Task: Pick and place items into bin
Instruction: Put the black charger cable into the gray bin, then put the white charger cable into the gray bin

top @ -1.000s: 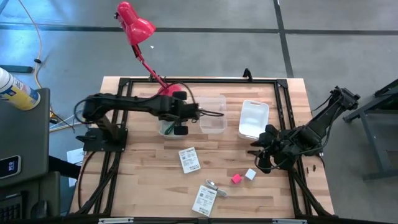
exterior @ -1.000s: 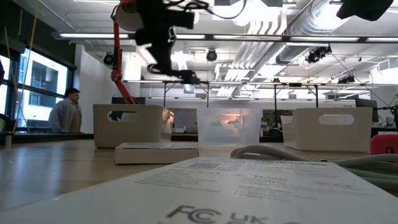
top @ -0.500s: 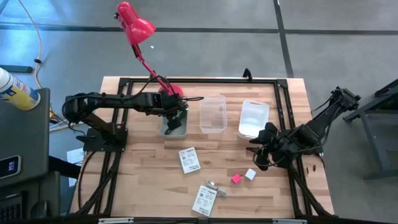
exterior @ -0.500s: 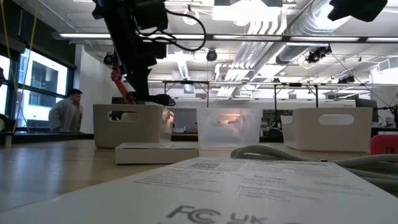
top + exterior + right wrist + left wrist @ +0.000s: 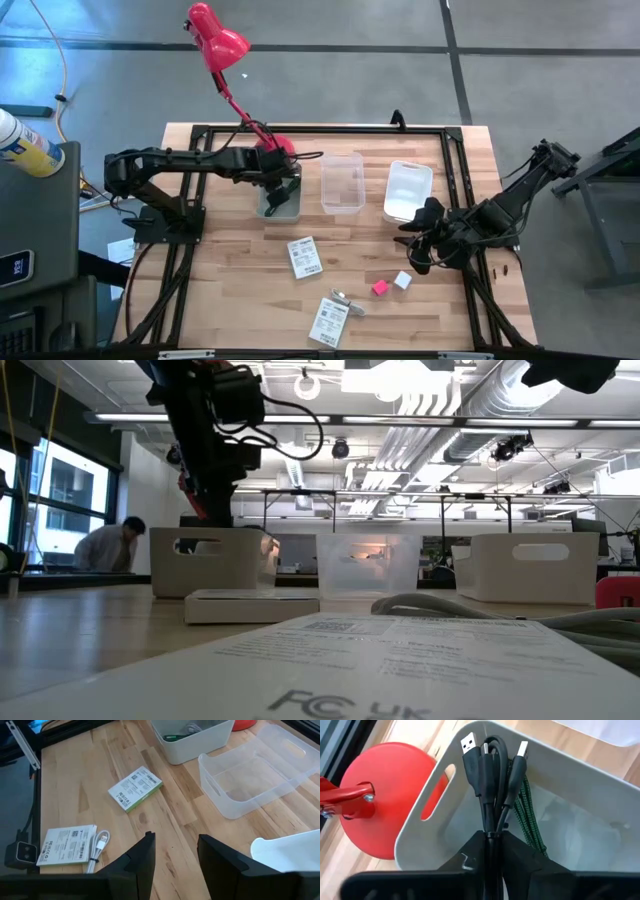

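Reaching over the grey bin (image 5: 279, 200) beside the round base of the red desk lamp (image 5: 218, 40), the left gripper (image 5: 283, 186) holds a bundled black cable (image 5: 492, 785) between its two dark fingers (image 5: 470, 852). The left wrist view shows the cable running up from between the fingertips, its plug ends fanned out against the bin's inner wall near the handle slot, with a green braided cable (image 5: 526, 815) lying alongside it inside the bin. The fingers stand close together on the cable.

The right gripper (image 5: 418, 250) hangs high over the table's right side, near the white bin (image 5: 408, 190). Its fingers (image 5: 142, 857) stand a little apart with nothing between them.

A clear bin (image 5: 342, 183) stands between the grey bin and the white bin. On the bare wood in front of the bins lie a white printed box (image 5: 305, 257), a second printed card (image 5: 327, 321) with a coiled white cable (image 5: 345, 300) just beside it, a pink cube (image 5: 380, 288) and a white cube (image 5: 402, 280) close together near the right gripper.

In the low view a person (image 5: 112, 546) shows in the room beyond the table.
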Robot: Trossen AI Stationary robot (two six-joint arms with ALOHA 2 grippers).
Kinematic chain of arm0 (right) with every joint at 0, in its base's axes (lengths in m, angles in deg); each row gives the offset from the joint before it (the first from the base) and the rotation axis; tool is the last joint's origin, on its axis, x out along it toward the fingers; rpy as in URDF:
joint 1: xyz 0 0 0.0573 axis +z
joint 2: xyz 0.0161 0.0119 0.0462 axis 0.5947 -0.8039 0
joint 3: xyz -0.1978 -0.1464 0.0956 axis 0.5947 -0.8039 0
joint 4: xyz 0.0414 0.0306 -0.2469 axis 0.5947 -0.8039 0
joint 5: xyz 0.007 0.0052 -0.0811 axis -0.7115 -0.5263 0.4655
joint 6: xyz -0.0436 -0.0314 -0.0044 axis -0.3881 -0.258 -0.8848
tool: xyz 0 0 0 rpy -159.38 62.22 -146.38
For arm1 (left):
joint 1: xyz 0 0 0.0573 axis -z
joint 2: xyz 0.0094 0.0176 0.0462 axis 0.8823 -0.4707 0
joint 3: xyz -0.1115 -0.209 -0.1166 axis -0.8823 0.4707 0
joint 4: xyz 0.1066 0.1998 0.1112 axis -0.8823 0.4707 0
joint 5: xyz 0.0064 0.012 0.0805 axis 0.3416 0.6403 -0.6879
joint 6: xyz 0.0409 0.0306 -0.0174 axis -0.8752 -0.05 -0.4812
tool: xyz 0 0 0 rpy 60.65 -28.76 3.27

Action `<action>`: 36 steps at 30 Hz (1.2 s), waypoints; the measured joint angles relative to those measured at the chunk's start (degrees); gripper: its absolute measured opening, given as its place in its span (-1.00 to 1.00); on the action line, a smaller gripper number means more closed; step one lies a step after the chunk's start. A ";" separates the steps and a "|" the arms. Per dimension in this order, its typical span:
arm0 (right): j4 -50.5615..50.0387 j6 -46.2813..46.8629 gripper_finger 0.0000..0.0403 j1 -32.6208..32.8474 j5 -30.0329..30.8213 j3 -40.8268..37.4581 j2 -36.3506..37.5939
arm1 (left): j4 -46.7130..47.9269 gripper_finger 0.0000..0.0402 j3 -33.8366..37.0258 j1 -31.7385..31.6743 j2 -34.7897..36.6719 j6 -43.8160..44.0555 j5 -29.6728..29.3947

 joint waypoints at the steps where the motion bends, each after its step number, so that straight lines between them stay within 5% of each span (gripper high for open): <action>1: 0.00 0.00 -0.32 0.00 0.00 0.00 -0.01 | 0.14 -0.70 0.04 0.00 0.00 0.00 0.02; 7: 0.03 0.00 -0.32 0.00 0.27 0.00 -0.02 | 0.17 -0.33 0.04 0.00 0.00 -0.76 0.73; 14: 0.46 0.00 -0.32 -0.02 0.28 0.00 0.00 | -0.12 -0.09 -0.48 1.03 -0.02 -7.06 10.34; 24: 0.47 0.02 -0.32 -0.02 2.44 0.00 -0.02 | -0.93 -0.25 -8.12 10.33 0.57 -19.65 18.76; 30: 0.46 -0.02 -0.32 -0.02 2.88 0.00 0.00 | -12.83 -0.35 -9.55 18.75 0.57 -28.12 26.22; 36: 0.37 -0.07 -0.32 -0.02 3.22 0.00 0.00 | -20.09 -0.42 -9.51 26.12 -1.69 -36.71 21.83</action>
